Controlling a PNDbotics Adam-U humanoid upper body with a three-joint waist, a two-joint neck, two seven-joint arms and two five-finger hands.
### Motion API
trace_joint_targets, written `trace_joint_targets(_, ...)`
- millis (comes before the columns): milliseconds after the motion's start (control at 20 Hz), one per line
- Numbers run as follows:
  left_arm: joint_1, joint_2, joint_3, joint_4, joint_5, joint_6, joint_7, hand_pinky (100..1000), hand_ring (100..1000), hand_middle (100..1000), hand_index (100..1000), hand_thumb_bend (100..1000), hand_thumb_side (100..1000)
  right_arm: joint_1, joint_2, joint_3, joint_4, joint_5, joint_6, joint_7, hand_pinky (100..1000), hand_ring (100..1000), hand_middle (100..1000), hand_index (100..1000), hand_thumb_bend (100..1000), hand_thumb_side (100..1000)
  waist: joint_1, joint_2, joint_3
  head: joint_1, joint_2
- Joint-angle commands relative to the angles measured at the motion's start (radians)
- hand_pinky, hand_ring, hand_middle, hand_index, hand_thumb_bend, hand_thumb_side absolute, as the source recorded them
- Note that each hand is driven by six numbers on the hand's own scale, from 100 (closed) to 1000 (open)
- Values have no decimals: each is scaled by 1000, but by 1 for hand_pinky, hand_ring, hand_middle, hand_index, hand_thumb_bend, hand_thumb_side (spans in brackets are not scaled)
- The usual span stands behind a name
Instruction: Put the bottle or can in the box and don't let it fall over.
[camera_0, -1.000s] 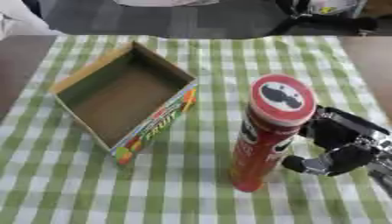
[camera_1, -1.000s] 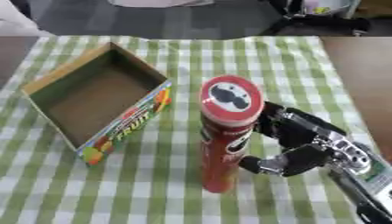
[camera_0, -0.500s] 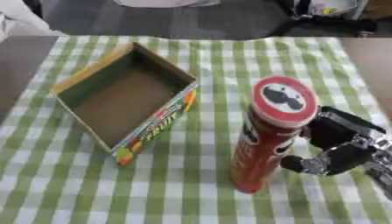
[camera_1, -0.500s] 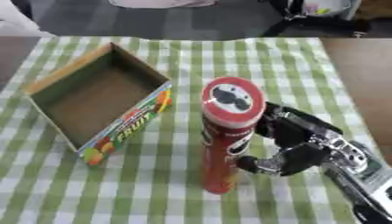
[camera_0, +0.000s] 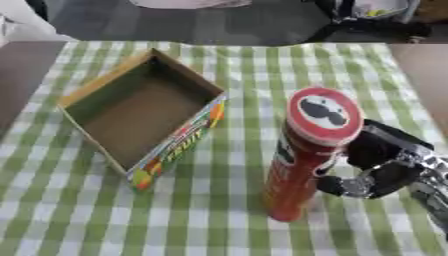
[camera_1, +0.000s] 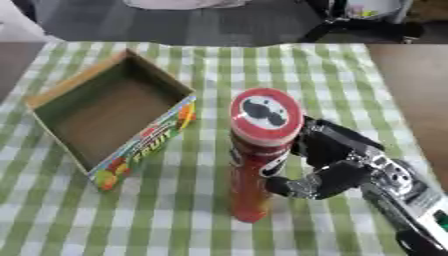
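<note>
One tall red can (camera_0: 306, 155) stands upright on the green checked cloth (camera_0: 219, 220), and my right hand (camera_1: 328, 165) is beside it at three o'clock. My fingers (camera_1: 328, 142) curl in toward its upper half and my thumb (camera_1: 293, 186) reaches toward its side lower down. Whether they already press on the wall I cannot tell, so I cannot say I am holding it. My left hand is nowhere in sight.

The open cardboard box (camera_0: 144, 112) sits well apart from the can at about ten o'clock, its mouth facing up, its printed side panel turned toward the can, nothing inside that I can see.

I judge the can to be a stiff tube, light for its height, with a smooth wall that may slip. Being so tall on a narrow base, it will tip easily, and a squeeze near the lid (camera_0: 324, 115) or a sideways nudge could send it over. I would take hold around the middle of the body, fingers on one side and thumb opposite, so it hangs straight when lifted.

The carry to the box calls for keeping it vertical, clearing the near wall, and setting the base flat on the box floor. The box looks shallow beside such a tall can, so it will get little support from the walls
</note>
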Motion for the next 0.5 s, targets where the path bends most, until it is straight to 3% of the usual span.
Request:
trace_joint_targets(50, -14, 19, 6, -14, 5, -2, -4, 761, 921, 846, 885, 607, 837, -17, -6, -5, -3, -12, 1, 5, 941, 983, 962, 983, 507, 100, 1, -11, 2, -1, -12)
trace_joint_targets(500, -14, 18, 6, -14, 6, -2, -5, 761, 922, 846, 884, 605, 838, -35, 7, 1, 6, -22, -4, 26, 938, 976, 956, 977, 507, 100, 0, -9, 4, -2, -13)
